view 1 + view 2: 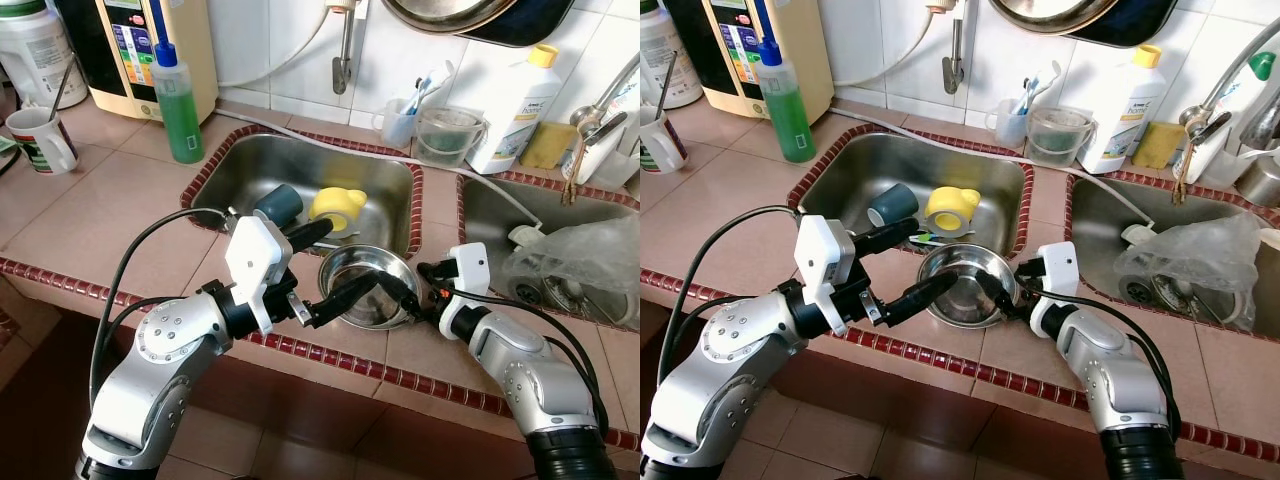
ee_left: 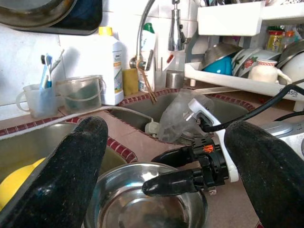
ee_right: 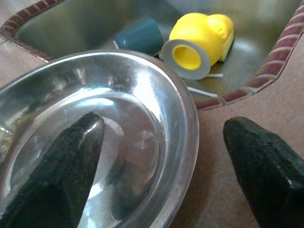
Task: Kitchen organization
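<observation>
Both grippers stand wide open at a steel bowl (image 1: 366, 287) on the tiled counter (image 1: 120, 215) at the sink's (image 1: 245, 165) front edge. In the eye views, the left gripper (image 1: 335, 265) hangs above the bowl and the right gripper (image 1: 405, 287) spans its right rim; neither grips it. A teal cup (image 1: 279, 203) and yellow cup (image 1: 337, 207) lie in the sink.

The left wrist view shows a crumpled plastic bag (image 2: 178, 114) beyond.

The right wrist view cuts off the bowl's near side.

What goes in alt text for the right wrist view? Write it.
A steel bowl sits on the tiled counter, its rim between the right tool's two open black fingers. Behind it, in the sink, lie a yellow cup and a teal cup.
</observation>
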You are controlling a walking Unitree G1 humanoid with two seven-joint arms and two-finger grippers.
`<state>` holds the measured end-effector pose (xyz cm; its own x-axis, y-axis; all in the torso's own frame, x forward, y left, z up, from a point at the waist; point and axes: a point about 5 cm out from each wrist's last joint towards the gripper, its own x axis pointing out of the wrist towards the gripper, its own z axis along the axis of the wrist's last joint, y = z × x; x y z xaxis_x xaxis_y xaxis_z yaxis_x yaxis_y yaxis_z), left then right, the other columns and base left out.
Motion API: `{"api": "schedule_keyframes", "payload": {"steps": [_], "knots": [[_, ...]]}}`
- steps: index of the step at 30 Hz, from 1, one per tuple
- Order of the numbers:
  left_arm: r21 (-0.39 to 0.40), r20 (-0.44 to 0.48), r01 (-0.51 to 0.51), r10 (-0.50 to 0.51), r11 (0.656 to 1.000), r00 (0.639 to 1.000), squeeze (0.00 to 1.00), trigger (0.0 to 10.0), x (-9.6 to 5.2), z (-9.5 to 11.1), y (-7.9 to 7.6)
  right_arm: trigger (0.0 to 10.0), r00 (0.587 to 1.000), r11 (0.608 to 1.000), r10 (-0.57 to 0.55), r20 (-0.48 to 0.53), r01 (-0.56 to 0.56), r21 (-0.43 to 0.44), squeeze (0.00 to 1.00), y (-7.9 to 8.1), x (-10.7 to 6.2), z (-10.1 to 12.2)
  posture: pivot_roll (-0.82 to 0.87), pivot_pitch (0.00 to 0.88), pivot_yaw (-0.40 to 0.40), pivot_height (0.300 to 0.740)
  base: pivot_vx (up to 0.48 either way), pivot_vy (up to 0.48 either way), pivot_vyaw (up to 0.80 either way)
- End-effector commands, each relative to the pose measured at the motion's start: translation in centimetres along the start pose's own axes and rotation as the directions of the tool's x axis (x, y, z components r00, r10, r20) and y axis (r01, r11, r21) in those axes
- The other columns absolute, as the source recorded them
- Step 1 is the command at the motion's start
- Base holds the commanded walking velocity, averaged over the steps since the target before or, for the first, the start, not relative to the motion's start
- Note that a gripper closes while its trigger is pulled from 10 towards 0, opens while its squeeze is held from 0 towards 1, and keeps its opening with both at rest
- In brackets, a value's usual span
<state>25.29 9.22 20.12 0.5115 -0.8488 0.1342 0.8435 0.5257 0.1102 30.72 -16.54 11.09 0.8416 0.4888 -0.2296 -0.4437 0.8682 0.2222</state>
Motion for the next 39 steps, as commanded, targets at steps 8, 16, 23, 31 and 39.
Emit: {"api": "schedule_keyframes", "payload": {"steps": [8, 16, 23, 31, 39], "knots": [[0.014, 0.036, -0.002, 0.002, 1.000, 0.999, 0.00, 10.0, 0.5, 1.0, -0.1, 0.0, 1.000, 0.995, -0.005, 0.008, 0.004, 0.104, 0.00, -0.5, -0.7, 0.2, 0.06, 0.102, -0.079, 0.740, 0.000, 0.000, 0.00], [0.023, 0.042, 0.000, -0.001, 1.000, 0.999, 0.00, 10.0, 0.7, 1.1, 0.2, 0.0, 1.000, 0.991, -0.009, 0.028, 0.005, 0.133, 0.00, -0.8, -0.7, 1.0, 0.05, 0.092, -0.079, 0.740, 0.000, 0.000, 0.00], [0.006, -0.036, 0.085, -0.084, 0.996, 0.996, 0.00, 10.0, -0.1, -0.4, -1.0, 0.0, 0.999, 0.992, -0.017, 0.032, 0.013, 0.123, 0.00, -1.2, -0.7, 1.4, 0.06, 0.081, -0.079, 0.740, 0.000, 0.000, 0.00], [-0.006, -0.100, 0.151, -0.150, 0.989, 0.984, 0.00, 10.0, -0.9, -1.5, -2.0, 0.0, 0.999, 0.992, -0.017, 0.037, 0.012, 0.127, 0.00, -1.2, -0.5, 1.7, 0.06, 0.079, -0.076, 0.740, 0.000, 0.000, 0.00], [0.005, -0.091, 0.149, -0.147, 0.989, 0.985, 0.00, 10.0, -0.8, -1.2, -1.8, 0.0, 0.999, 0.990, -0.010, 0.034, 0.005, 0.141, 0.00, -1.1, -0.3, 1.7, 0.06, 0.083, -0.075, 0.740, 0.000, 0.000, 0.00]]}}
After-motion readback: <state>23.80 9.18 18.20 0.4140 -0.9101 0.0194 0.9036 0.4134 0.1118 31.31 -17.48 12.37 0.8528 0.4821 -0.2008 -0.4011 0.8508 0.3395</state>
